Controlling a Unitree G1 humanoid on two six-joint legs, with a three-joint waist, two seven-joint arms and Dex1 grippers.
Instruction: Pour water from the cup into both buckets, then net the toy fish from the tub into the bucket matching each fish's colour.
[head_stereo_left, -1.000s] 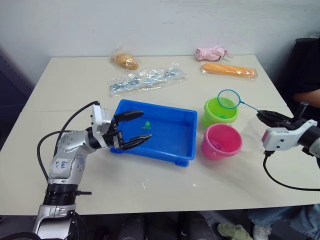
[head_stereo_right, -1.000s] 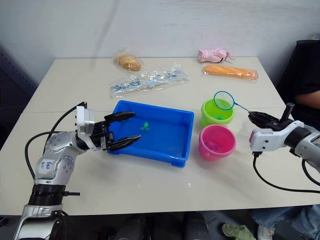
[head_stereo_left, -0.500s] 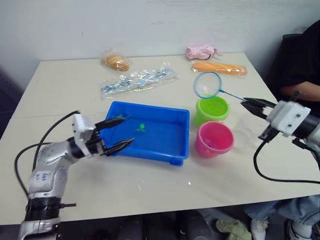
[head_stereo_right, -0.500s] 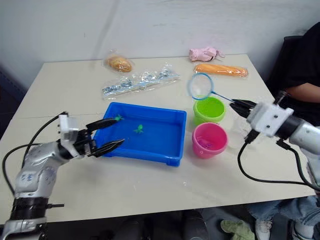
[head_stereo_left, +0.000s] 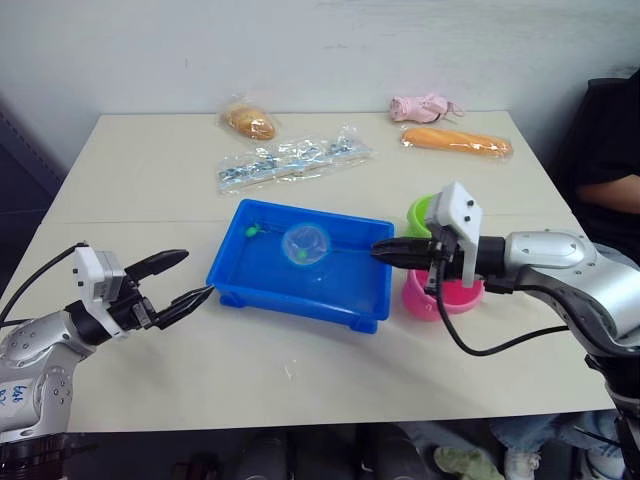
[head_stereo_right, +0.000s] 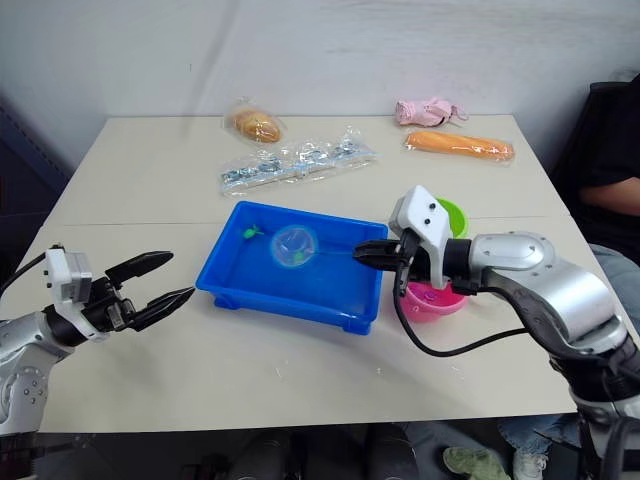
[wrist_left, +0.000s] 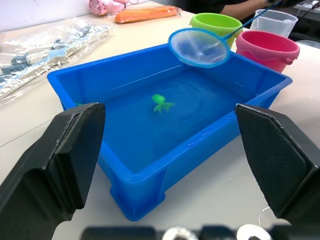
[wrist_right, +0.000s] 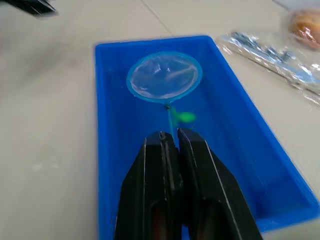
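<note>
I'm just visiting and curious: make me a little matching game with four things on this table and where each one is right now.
Things:
1. net
2. green fish
3. left end effector
4. carrot-coloured packet

Places or states:
A. open, beside the tub
B. held over the water by the right end effector
C. at the table's far edge
D. in the tub's water

Pairs: 1-B, 2-D, 3-A, 4-C

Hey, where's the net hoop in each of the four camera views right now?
Left eye: net over the middle of the tub.
Right eye: net over the tub's middle.
Left wrist: net beyond a green fish, before the green bucket.
Right wrist: net ahead of the right gripper.
Shared landmark: the tub.
</note>
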